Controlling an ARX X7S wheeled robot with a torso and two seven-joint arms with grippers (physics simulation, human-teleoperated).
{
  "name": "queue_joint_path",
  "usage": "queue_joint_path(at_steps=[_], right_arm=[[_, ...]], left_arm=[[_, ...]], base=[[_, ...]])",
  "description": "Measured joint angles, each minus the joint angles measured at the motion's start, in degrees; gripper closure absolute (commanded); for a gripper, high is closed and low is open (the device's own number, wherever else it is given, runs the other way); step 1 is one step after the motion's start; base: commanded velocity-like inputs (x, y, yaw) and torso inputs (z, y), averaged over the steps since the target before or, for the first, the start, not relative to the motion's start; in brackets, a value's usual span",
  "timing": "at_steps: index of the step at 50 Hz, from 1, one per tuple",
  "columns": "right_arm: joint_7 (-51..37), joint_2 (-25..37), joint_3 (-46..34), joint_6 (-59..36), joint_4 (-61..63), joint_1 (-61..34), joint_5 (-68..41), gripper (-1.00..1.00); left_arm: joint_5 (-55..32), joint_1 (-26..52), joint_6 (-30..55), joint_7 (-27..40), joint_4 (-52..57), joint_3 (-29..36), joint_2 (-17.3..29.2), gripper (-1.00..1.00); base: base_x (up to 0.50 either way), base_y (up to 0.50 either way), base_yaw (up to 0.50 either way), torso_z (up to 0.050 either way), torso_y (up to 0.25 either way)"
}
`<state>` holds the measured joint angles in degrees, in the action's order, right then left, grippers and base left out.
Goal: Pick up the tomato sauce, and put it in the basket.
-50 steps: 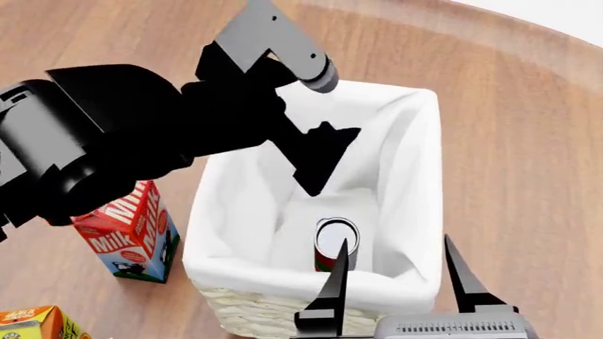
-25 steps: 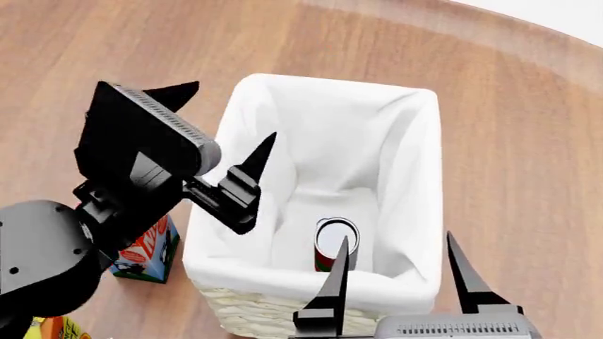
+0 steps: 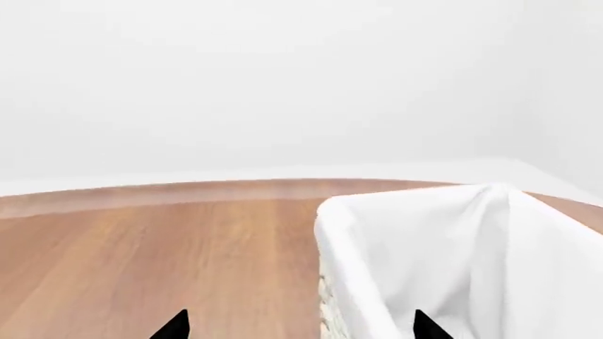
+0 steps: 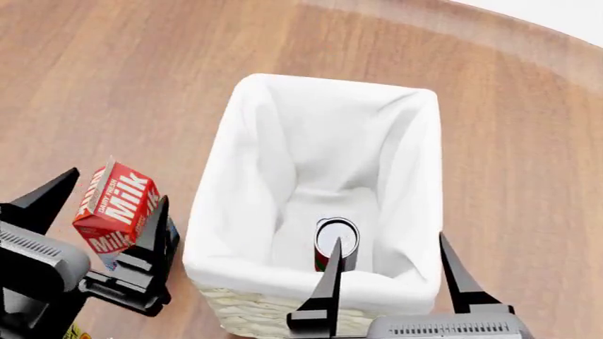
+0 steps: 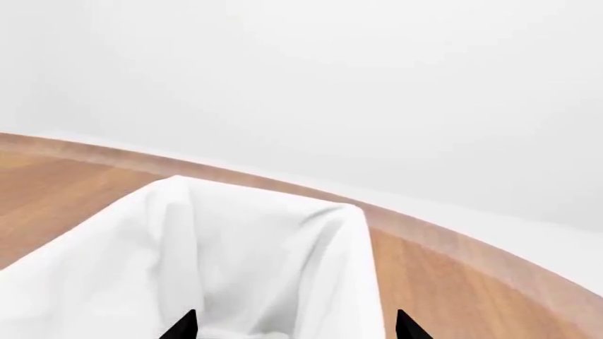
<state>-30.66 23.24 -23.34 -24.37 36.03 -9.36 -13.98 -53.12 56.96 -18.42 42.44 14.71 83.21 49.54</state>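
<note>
The tomato sauce can (image 4: pixel 335 244), with a silver top and red and green label, stands inside the cream-white basket (image 4: pixel 414 152) near its front end. The basket's cloth lining also shows in the left wrist view (image 3: pixel 443 254) and the right wrist view (image 5: pixel 254 254). My left gripper (image 4: pixel 109 205) is open and empty at the lower left, beside the basket. My right gripper (image 4: pixel 394 265) is open and empty, low at the basket's front rim, just in front of the can.
A red milk carton (image 4: pixel 115 208) lies between my left gripper's fingers in the head view, to the left of the basket. A bit of an orange carton (image 4: pixel 70 332) shows at the bottom left edge. The wooden table (image 4: pixel 141 70) stretches around.
My left arm has pulled back from over the basket to the lower left, uncovering the basket and the milk carton. The can has stayed in the basket. My right gripper has barely moved.
</note>
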Motion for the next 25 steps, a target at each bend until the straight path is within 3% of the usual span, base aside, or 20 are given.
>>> queue_joint_path(at_steps=[25], right_arm=[[-0.16, -0.24, -1.29, 0.07, -0.49, -0.36, 0.44, -1.00]], left_arm=[[6.11, -14.06, -13.17, 8.14, 2.39, 0.24, 5.77, -1.00]], base=[[0.00, 0.00, 0.00, 0.000, 0.000]])
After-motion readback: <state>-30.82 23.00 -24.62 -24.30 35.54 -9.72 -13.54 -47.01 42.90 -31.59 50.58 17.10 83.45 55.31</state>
